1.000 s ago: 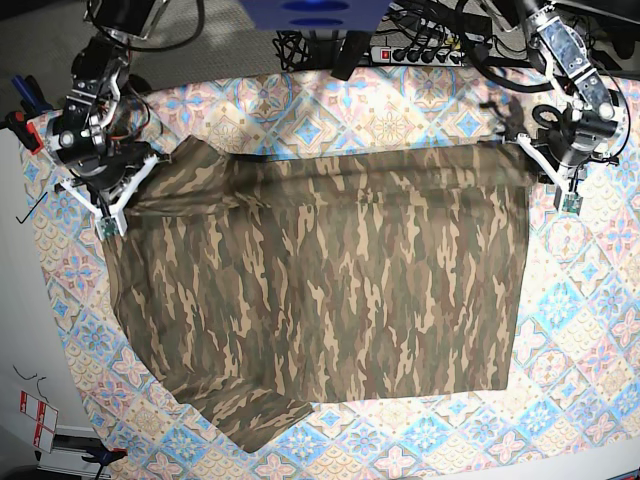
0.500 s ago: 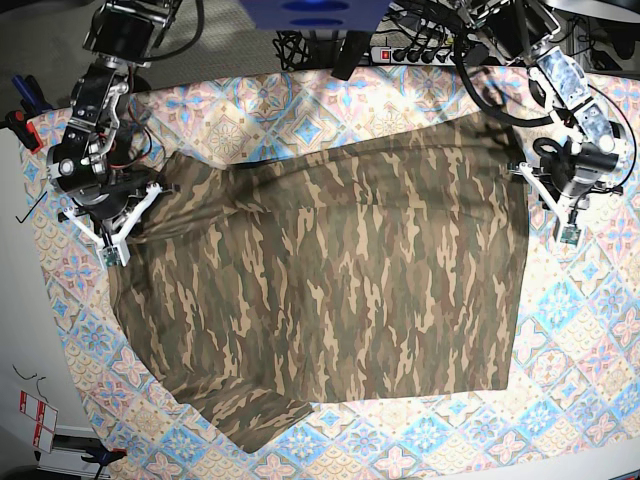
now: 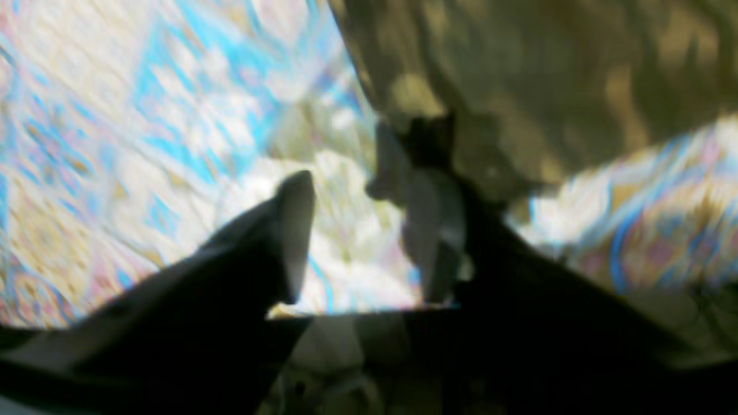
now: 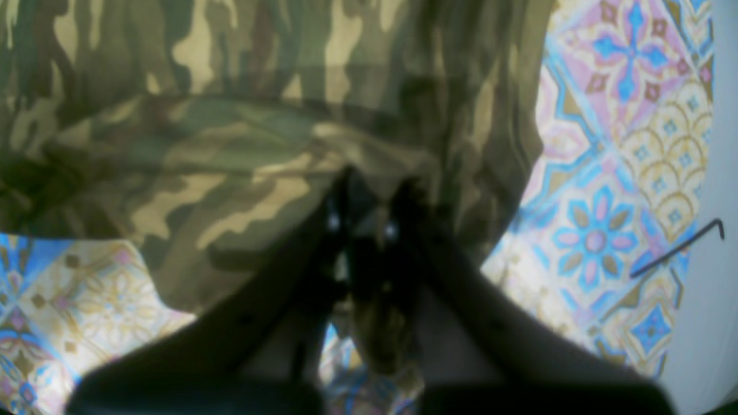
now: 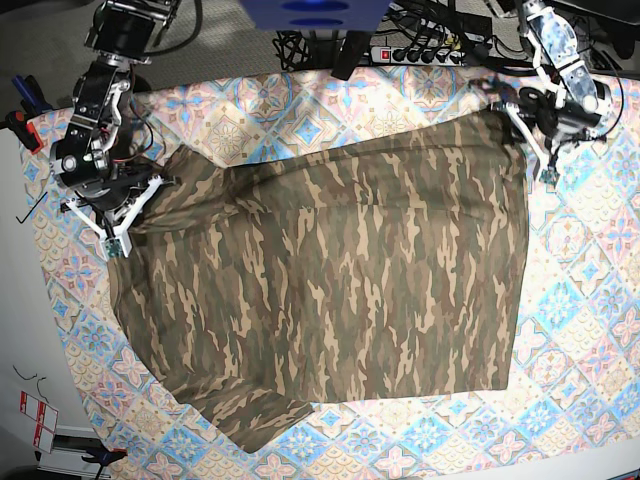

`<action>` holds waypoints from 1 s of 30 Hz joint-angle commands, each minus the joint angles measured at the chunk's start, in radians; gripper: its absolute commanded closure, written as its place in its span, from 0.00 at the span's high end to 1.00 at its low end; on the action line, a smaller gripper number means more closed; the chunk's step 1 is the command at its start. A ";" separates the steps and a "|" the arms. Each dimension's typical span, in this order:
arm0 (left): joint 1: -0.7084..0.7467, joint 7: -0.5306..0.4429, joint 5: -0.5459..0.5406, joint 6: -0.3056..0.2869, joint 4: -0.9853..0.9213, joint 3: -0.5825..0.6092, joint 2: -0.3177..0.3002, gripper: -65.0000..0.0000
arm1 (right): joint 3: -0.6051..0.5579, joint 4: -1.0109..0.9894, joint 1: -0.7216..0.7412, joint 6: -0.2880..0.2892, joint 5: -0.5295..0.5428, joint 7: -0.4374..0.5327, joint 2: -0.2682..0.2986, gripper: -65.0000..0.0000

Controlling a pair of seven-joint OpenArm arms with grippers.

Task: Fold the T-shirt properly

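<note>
The camouflage T-shirt [image 5: 330, 290] lies spread flat across the table, with one sleeve at the front left. My left gripper [image 5: 542, 170] hovers at the shirt's far right corner. In the blurred left wrist view it [image 3: 357, 219] is open, and one fingertip [image 3: 429, 230] is beside the shirt's edge [image 3: 548, 86], with nothing held. My right gripper [image 5: 117, 238] is at the shirt's far left edge. In the right wrist view it [image 4: 369, 225] is shut on a bunched fold of the T-shirt [image 4: 230, 86].
A pastel tile-patterned cloth [image 5: 590, 330] covers the table under the shirt. A black hex key [image 4: 677, 245] lies near the table's left edge. A power strip and cables [image 5: 420, 52] sit behind the table, and red-handled tools [image 5: 20, 125] lie at the far left.
My left gripper carried the shirt's far right corner toward the back, then opened and let it go. My right gripper has stayed shut on the left edge and shifted only slightly.
</note>
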 commanded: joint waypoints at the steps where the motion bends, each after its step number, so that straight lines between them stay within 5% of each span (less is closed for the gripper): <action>1: 0.004 -0.011 -0.003 0.005 0.020 -0.008 -0.011 0.52 | 0.003 0.018 0.011 -0.002 0.005 0.018 0.010 0.00; 8: 0.028 -0.020 0.000 0.005 -0.025 -0.105 0.015 0.51 | 0.001 0.018 0.004 -0.002 0.005 0.018 0.010 0.00; 16: -0.067 -0.061 0.003 0.005 -0.292 -0.111 0.018 0.50 | -0.040 0.018 -0.008 -0.002 0.005 0.016 0.013 0.00; 30: -0.076 -0.052 0.000 0.005 -0.295 -0.106 0.081 0.50 | -0.046 0.018 -0.008 -0.002 0.005 0.016 0.013 0.00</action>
